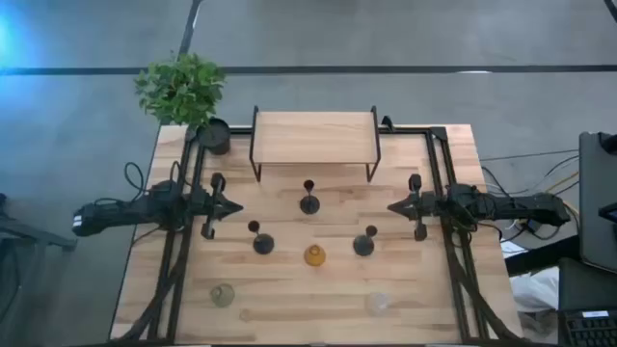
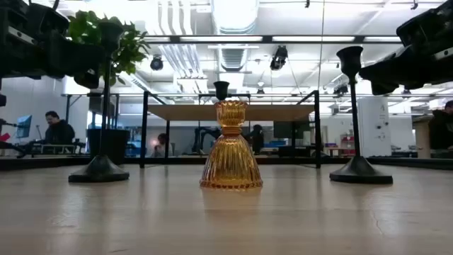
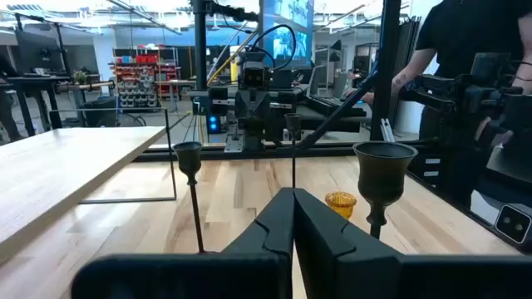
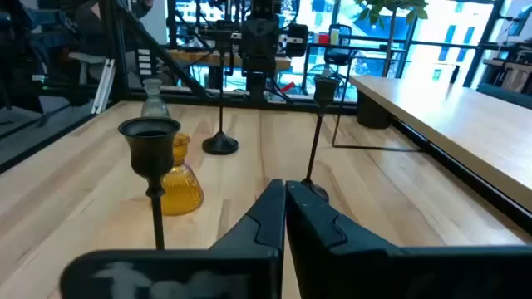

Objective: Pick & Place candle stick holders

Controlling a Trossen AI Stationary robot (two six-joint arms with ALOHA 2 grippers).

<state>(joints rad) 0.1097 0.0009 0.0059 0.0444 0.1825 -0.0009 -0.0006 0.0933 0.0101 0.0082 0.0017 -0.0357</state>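
Three candlesticks upright mid-table: left (image 1: 262, 241), centre (image 1: 309, 200), right (image 1: 364, 242), w/ amber vase (image 1: 314, 255) between front pair. Left gripper (image 1: 234, 206) & right gripper (image 1: 393, 205) hover at table sides, jaws together, empty; prob. parked pre-pick, facing candlesticks.

three candle stick holders (image 1: 309, 202) stand between both waiting hands.

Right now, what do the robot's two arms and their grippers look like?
Both arms are dark, nearly black, and slim. The left gripper and the right gripper each taper to two flat, angular black fingers with stepped edges. Dark cables trail off the table behind the right arm.
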